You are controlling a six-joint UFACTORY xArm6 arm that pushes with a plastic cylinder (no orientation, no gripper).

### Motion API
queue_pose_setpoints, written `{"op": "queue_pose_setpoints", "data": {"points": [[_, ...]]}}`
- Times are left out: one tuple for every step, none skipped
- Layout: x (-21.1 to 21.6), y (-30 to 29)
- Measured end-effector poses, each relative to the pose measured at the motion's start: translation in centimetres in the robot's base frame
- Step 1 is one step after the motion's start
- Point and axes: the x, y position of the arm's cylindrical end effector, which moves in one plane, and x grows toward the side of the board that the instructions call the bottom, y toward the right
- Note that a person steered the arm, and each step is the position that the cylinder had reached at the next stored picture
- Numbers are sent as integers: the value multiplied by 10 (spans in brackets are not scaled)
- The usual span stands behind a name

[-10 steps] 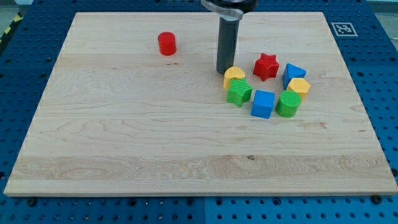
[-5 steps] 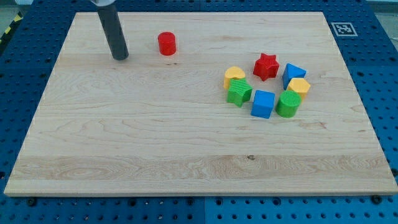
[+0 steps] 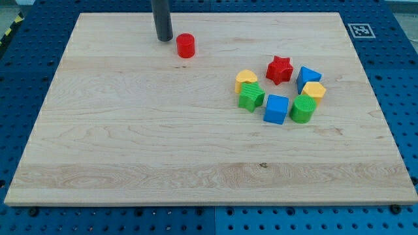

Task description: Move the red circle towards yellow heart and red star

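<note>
The red circle (image 3: 186, 46) lies near the view's top, left of centre. My tip (image 3: 163, 39) stands just to its upper left, a small gap away. The yellow heart (image 3: 245, 78) and the red star (image 3: 279, 69) lie to the view's right of centre, well apart from the red circle.
Around the heart and star sit a green star-like block (image 3: 251, 96), a blue cube (image 3: 276, 109), a green cylinder (image 3: 302, 109), a yellow block (image 3: 314, 90) and a blue block (image 3: 307, 77). The wooden board (image 3: 130, 150) ends at blue pegboard on all sides.
My tip swung from beside the yellow heart to the far left, then came back right to the red circle. The red circle has shifted slightly right.
</note>
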Motion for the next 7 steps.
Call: {"op": "queue_pose_setpoints", "data": {"points": [[39,27],[57,54],[47,75],[46,87],[45,101],[33,114],[29,124]]}}
